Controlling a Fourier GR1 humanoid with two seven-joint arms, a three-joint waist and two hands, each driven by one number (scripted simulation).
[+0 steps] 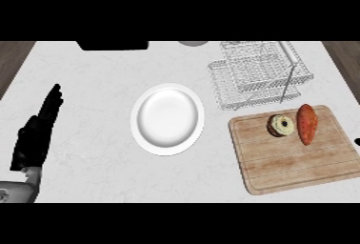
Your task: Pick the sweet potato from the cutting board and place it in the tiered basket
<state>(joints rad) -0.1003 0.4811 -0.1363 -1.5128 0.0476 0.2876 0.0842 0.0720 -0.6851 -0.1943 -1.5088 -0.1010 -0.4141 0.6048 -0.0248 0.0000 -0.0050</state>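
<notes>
Left hand [38, 131]: at 9 o'clock edge, fingers straight and up, open, resting, holding nothing.
Right hand: only a dark sliver at 3 o'clock edge, too little to identify; open or closed cannot be told.
Sweet potato [307, 124]: orange, lying lengthwise on cutting board [295, 162], near its 1 o'clock corner, untouched.
Neighbour: round bagel-like item [281, 126] just beside sweet potato at its 9 o'clock side, on same board.
Tiered basket [256, 76]: wire, at 12 o'clock from board, just beyond its far edge, near sweet potato.
Step in hand: reach and grasp, not yet started by the look of it.
How to do well: right side closer, so approach from 3 o'clock; close across the narrow width at mid-length; keep clear of bagel-like item; lift straight up before moving toward 12 o'clock; clear wire rim and upright rod before lowering in.
Plate [167, 119]: white, centre of counter, well apart from board, not involved.
Surface: pale marbled counter [91, 71]; dark object at 12 o'clock edge, unclear.
Room: wood-toned strips at both top corners.
</notes>
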